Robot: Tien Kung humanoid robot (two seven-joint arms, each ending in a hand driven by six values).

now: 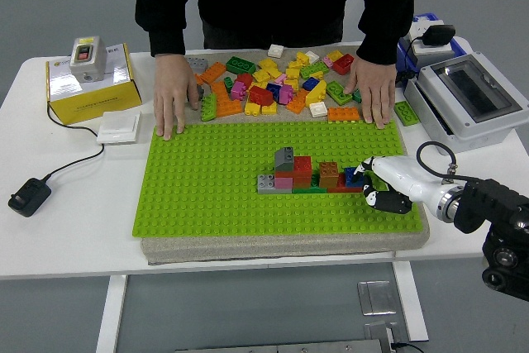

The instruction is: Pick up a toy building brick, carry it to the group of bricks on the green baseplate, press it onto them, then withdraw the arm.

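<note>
On the green baseplate [207, 179] stands a group of joined bricks [302, 174]: grey, pink, red, orange, brown and green. At its right end sits a blue brick [355, 177]. My right hand [374, 183], white with black fingertips, comes in from the right and has its fingers curled around that blue brick, pressing it against the group. Whether the brick is seated on the studs is hidden by the fingers. My left arm does not show.
A pile of loose bricks [281, 84] lies behind the baseplate. A person stands at the far side with both hands [175, 93] [372, 93] flat on the table. A yellow box [87, 80] and a black adapter [29, 196] are at left, a grey case [471, 97] at right.
</note>
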